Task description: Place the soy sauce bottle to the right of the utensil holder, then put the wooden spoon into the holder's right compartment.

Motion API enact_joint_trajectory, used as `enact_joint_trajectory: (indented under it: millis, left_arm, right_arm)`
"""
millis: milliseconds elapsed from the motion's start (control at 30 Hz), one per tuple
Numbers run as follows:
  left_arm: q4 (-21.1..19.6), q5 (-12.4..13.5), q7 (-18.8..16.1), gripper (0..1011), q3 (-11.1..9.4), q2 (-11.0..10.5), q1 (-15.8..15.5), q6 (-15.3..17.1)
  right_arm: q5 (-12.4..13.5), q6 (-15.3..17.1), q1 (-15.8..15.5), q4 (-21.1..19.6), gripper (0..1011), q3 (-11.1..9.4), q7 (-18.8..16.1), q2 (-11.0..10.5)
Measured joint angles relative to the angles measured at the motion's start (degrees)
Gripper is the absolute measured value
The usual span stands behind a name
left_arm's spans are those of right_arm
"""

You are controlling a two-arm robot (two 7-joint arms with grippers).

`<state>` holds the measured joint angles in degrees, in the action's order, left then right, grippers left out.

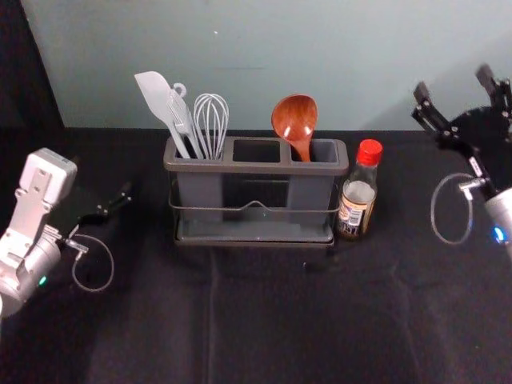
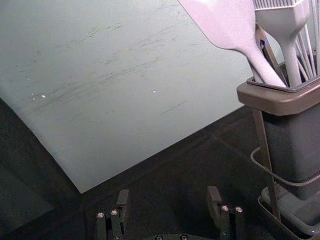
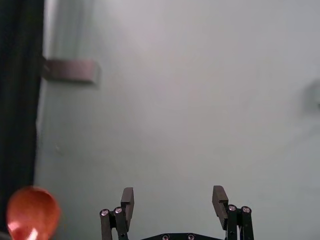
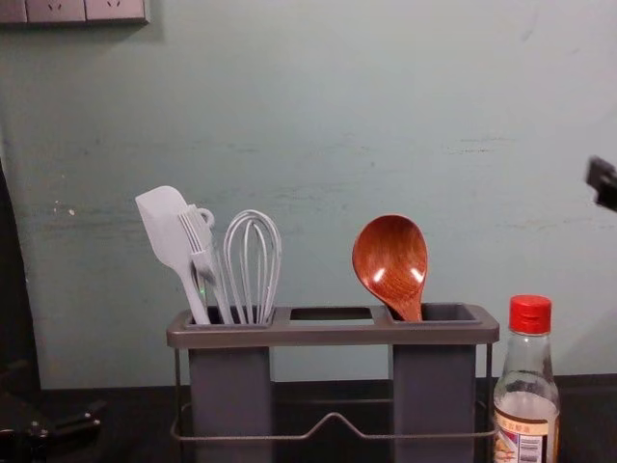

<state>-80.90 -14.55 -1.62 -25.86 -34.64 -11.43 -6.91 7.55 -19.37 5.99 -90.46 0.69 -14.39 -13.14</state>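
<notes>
In the head view my right gripper (image 1: 453, 83) is raised right of the holder, open and empty; the right wrist view shows the gripper (image 3: 173, 195) facing the wall. My left gripper (image 1: 104, 211) is low, left of the holder; in the left wrist view this gripper (image 2: 168, 197) is open with nothing between its fingers. The wooden spoon (image 1: 294, 120) stands bowl-up in the right compartment of the utensil holder (image 1: 254, 168). Close by the holder's right side, the soy sauce bottle (image 1: 358, 192) is upright, red cap on top. In the chest view the spoon (image 4: 390, 262) leans slightly left.
A white spatula (image 4: 166, 231), a brush (image 4: 201, 246) and a whisk (image 4: 253, 260) fill the holder's left compartment. The pale wall (image 1: 264, 56) rises behind the black table (image 1: 240, 320). A socket panel (image 4: 82, 10) is on the wall at upper left.
</notes>
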Motion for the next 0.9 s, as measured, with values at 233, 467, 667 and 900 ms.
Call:
enact_joint_trajectory:
  millis: [233,467,667,900]
  left_arm:
    - [0.0,0.0,0.0,1000,0.0,0.0,0.0,0.0]
    - [0.0,0.0,0.0,1000,0.0,0.0,0.0,0.0]
    - [0.0,0.0,0.0,1000,0.0,0.0,0.0,0.0]
    - [0.0,0.0,0.0,1000,0.0,0.0,0.0,0.0]
  right_arm:
    - [-1.4,8.1,-1.5,-1.1,1002,-1.2,2.0,-1.3]
    - [-4.5,12.4,-1.9,0.9,1003,-0.5,1.8,-4.1]
    - [-6.0,13.8,-1.9,3.8,1002,0.3,1.1,-5.5]
    - [-5.6,14.1,-1.6,5.4,1002,0.8,0.0,-5.9]
